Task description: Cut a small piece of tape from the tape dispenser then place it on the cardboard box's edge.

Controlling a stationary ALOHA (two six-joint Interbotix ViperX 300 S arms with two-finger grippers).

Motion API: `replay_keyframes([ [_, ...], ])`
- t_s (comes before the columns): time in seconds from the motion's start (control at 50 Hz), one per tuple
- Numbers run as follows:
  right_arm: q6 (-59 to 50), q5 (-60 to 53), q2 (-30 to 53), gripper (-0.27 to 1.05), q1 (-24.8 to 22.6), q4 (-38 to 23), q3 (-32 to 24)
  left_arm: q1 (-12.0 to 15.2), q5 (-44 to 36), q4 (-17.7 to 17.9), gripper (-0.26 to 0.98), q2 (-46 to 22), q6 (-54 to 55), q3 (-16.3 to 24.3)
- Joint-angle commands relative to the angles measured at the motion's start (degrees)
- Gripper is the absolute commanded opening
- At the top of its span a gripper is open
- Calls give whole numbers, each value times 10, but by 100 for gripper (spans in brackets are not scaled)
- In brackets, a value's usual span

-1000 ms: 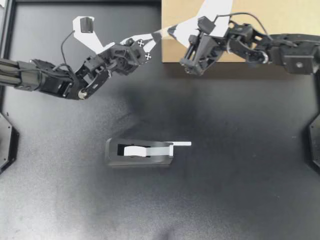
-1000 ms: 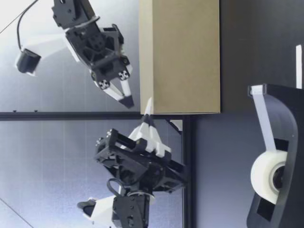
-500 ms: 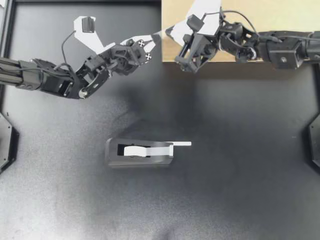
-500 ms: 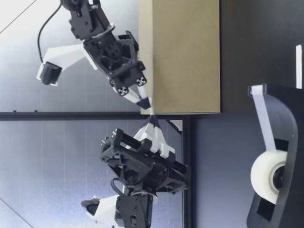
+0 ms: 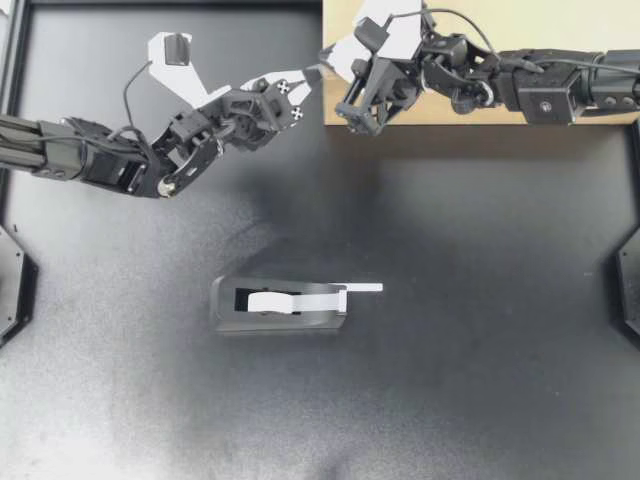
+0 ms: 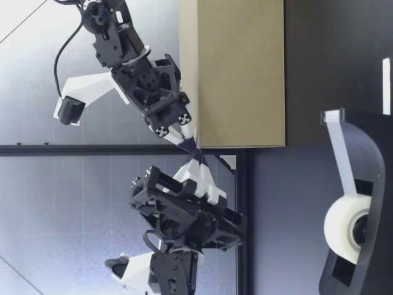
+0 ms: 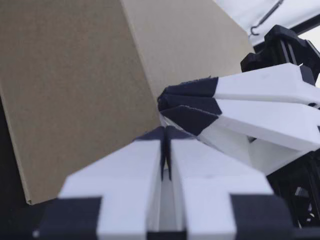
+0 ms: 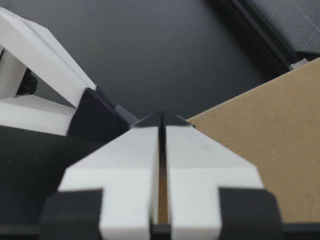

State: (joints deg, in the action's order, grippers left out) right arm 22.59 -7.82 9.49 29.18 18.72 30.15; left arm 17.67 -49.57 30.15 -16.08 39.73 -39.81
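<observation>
Looks like the placing step is what's being worked on here, not the cutting. Both arms are held up off the counter [image 5: 480, 380] at the cardboard box [image 5: 560, 30], on the side facing the left arm, while the tape dispenser [image 5: 275, 305] is parked alone mid-counter, well apart from both, a short white strip lying beside it.

The left pincer [image 5: 313, 73] is closed: in the left wrist view its fingers [image 7: 132, 170] are pressed together with only a hairline seam between. Same story for the right pincer [image 5: 332, 62], whose fingers [image 8: 130, 155] are clamped flat against each other in its own wrist view. The two sets of tips are set nose to nose, touching or as good as, right at the box's edge, close under its top going by the low view.

Whether a cut piece is actually pinched in either pincer can't be told; nothing like it can be made out.

If a piece is held, the next move would call for it to be pressed onto the cardboard edge, then for that pincer to be opened so the tape gets left behind rather than peeled back off. Tape clinging to the pincer is the thing to be watched for.
</observation>
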Motion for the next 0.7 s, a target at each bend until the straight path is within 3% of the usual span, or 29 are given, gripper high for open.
replay_keyframes([
  [0.0, -1, 3, -6, -8, 7, -1, -7, 3, -4, -2, 3, 9, -4, 6],
  [0.18, -2, 3, -6, -8, 7, -1, -7, 1, -3, -4, 30, 13, -5, 3],
  [0.26, -2, 2, -8, -8, 6, -1, -7, 0, -3, -4, 37, 17, -6, -1],
  [0.42, -5, 3, -20, -8, 6, 0, -12, -9, -3, -4, 36, 26, -18, -14],
  [0.68, -5, 3, -96, -8, -30, -1, -9, -53, -3, -4, 36, 79, -118, -62],
])
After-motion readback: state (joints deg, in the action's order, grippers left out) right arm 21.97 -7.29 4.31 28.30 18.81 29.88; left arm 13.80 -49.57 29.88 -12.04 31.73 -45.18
